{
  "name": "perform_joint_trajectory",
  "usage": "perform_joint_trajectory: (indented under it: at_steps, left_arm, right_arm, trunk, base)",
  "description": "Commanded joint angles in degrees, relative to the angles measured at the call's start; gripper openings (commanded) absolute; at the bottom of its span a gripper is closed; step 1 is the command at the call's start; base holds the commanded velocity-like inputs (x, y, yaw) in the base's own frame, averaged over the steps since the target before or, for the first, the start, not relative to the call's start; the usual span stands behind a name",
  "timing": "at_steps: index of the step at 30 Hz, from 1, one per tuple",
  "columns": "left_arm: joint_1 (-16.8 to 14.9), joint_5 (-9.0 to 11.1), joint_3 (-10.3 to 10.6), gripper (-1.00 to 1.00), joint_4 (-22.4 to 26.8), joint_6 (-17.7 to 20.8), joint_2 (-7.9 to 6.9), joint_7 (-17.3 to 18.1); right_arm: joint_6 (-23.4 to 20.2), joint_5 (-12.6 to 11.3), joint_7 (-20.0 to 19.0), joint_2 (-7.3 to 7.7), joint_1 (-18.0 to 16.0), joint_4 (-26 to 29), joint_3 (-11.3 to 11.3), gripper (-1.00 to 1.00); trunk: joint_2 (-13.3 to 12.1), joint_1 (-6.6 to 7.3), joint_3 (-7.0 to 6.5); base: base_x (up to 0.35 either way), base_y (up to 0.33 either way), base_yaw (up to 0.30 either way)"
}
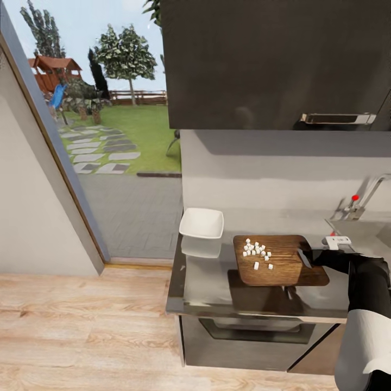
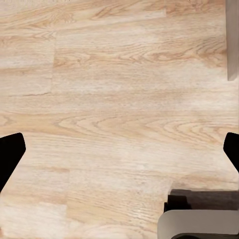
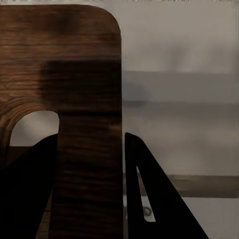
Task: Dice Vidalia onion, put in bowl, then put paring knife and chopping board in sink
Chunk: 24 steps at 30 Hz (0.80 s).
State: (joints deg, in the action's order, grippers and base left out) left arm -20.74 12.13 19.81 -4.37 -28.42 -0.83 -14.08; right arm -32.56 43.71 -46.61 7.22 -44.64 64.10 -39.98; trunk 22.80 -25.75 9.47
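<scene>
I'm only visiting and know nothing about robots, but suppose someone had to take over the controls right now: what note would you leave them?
Right hand: closed on the handle end of the chopping board, one finger through its slot; the board looks raised off the countertop.
Left hand: open, holding nothing, pointing at the wood floor.
Diced onion: still in a pile on the board.
Bowl: white, apparently empty, on the countertop left of the board.
Tap at the right edge marks the sink.
Done: dicing.
Left: get the pieces into the bowl, then put the board and the paring knife in the sink.
</scene>
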Motion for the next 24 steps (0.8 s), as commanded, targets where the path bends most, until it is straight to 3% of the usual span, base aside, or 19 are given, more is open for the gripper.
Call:
perform_joint_trajectory:
  at_steps: [1,9,16,24]
  left_arm:
    - [-0.1,0.4,0.5,1.0,-0.2,-0.3,0.04,-0.1]
    - [-0.1,0.4,0.5,1.0,-0.2,-0.3,0.04,-0.1]
    - [-0.1,0.4,0.5,1.0,-0.2,-0.3,0.04,-0.1]
    - [-0.1,0.4,0.5,1.0,-0.2,-0.3,0.04,-0.1]
  right_arm:
    - [-0.1,0.4,-0.5,-0.01,-0.1,0.1,-0.1,-1.0]
    - [-0.1,0.4,-0.5,-0.01,-0.1,0.1,-0.1,-1.0]
    - [-0.1,0.4,-0.5,-0.01,-0.1,0.1,-0.1,-1.0]
    - [-0.1,0.4,-0.5,-0.01,-0.1,0.1,-0.1,-1.0]
  trunk:
    - [0.1,-0.04,0.04]
    - [0.1,-0.04,-0.56]
    - [0.1,-0.04,-1.05]
    - [0.1,-0.04,-1.61]
  base:
    - [0.0,0.0,0.0]
    - [0.0,0.007,0.0]
    - [0.064,0.245,0.0]
    - [0.221,0.256,0.0]
